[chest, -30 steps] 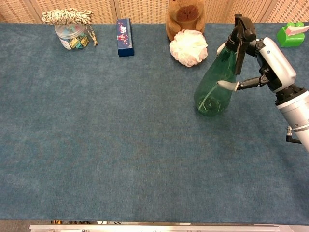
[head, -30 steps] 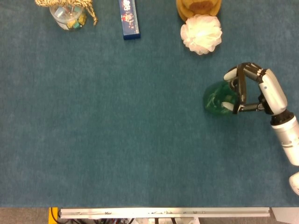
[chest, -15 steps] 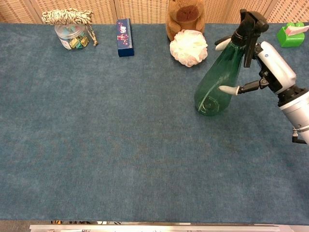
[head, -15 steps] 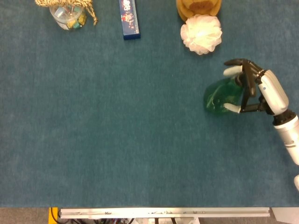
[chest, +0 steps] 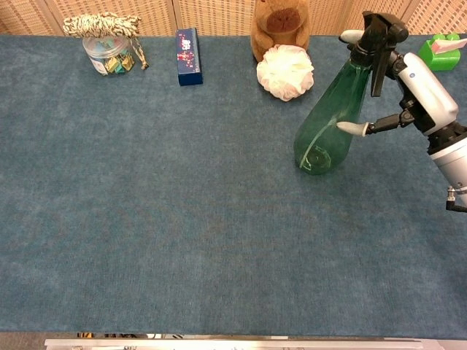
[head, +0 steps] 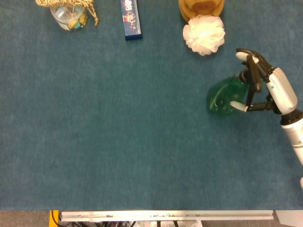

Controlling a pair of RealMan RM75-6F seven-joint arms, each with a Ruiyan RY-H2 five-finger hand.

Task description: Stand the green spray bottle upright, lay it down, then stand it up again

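The green spray bottle (chest: 328, 124) stands on its base on the blue cloth at the right, its black trigger head up; from above, in the head view, the bottle (head: 221, 97) shows as a round green shape. My right hand (chest: 422, 86) is beside the bottle's neck with its fingers spread wide. The thumb tip lies against or just off the bottle's side, and the other fingers reach past the black head without wrapping it. In the head view the same hand (head: 272, 87) sits just right of the bottle. The left hand shows in neither view.
A white bath puff (chest: 285, 71) and a brown plush toy (chest: 279, 25) lie behind the bottle to its left. A blue box (chest: 189, 56) and a glass jar (chest: 108, 51) are at the back left. A small green object (chest: 440, 51) sits at the far right corner.
My right hand has let go of the bottle's neck, spread its fingers and drawn back to the right. The bottle stays standing in the same spot.
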